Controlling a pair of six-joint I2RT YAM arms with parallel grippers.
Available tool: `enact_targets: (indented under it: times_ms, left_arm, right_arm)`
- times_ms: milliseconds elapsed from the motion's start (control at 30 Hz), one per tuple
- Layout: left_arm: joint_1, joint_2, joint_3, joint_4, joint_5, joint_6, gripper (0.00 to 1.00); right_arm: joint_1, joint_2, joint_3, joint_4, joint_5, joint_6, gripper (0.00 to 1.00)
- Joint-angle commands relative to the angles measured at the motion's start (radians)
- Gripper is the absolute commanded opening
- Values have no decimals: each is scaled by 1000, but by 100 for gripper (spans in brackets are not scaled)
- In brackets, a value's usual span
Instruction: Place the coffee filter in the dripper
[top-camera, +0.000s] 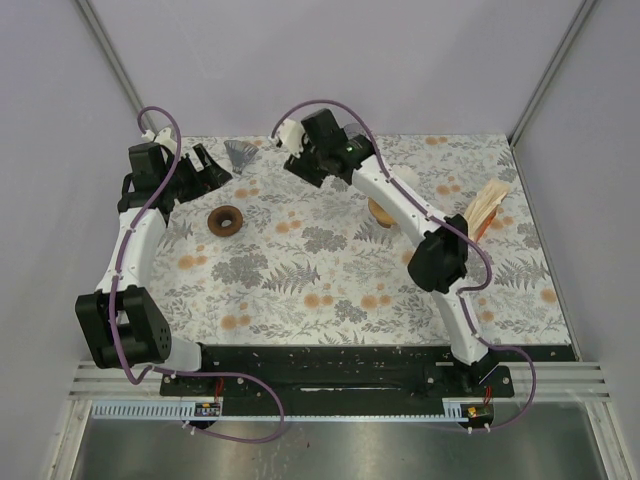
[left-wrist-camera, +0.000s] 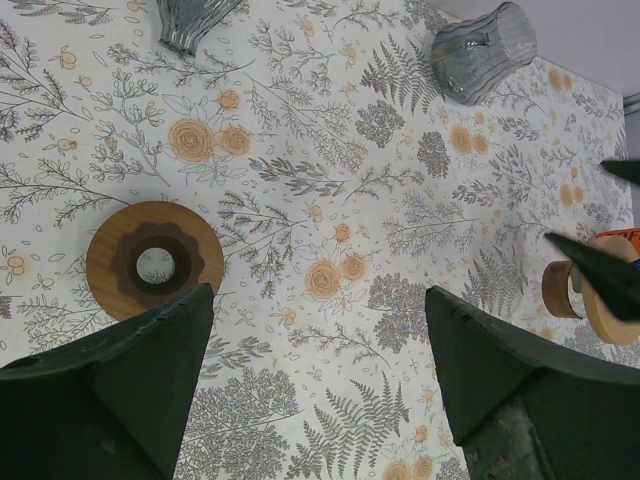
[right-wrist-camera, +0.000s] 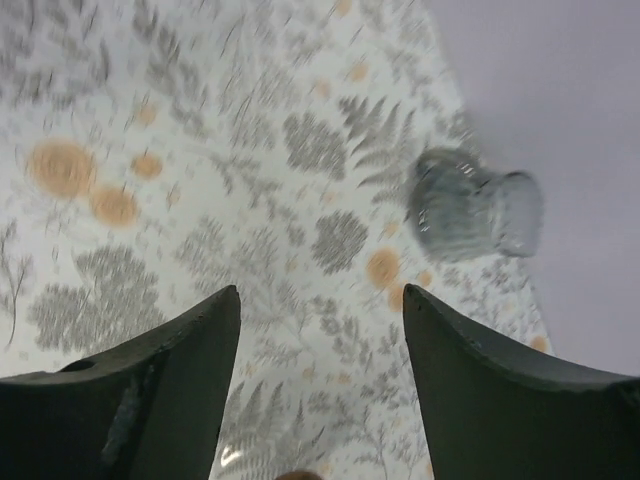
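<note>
A ribbed glass cone, the dripper, lies at the back of the flowered table near the wall. It shows in the left wrist view. A second ribbed glass piece lies to its right. A fanned stack of tan paper coffee filters stands at the right side. My left gripper is open and empty, left of the dripper. My right gripper is open and empty, raised to the right of the dripper.
A dark wooden ring lies on the cloth in front of the dripper, just left of my left fingers in the wrist view. A wooden stand sits under the right arm. Grey walls close the back and sides.
</note>
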Motion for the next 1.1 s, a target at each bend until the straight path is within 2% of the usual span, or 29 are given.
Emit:
enact_targets:
  times_ms: [0,100,233,300,367,533,700,833,1067]
  left_arm:
    - [8,-12,-6,52,23,4,90]
    - [8,-6,-6,52,25,2,90]
    - [10,0,-8,55,28,-1,90]
    - [8,3,-8,54,26,-1,89]
    - [8,11,-3,52,19,6,88]
    - [-19,63,55,8,2,42,88]
    - [-114,193,234,-127,-23,176,88]
    - [-186,338,452,-225,-7,289,88]
    - [-332,591,771,-236,-4,441,88]
  right_arm:
    - [-48,185,328,-129,24,100,76]
    - [-77,274,448,-74,97,123,82]
    - [-96,325,453,108,170,129,87]
    - [-96,345,485,135,179,140,86]
    - [-96,338,505,122,150,166,86]
    - [-96,227,418,165,85,197,86]
    - [-97,172,418,113,127,197,86]
    - [-108,111,418,78,150,213,86]
    - [-195,-20,403,23,76,348,86]
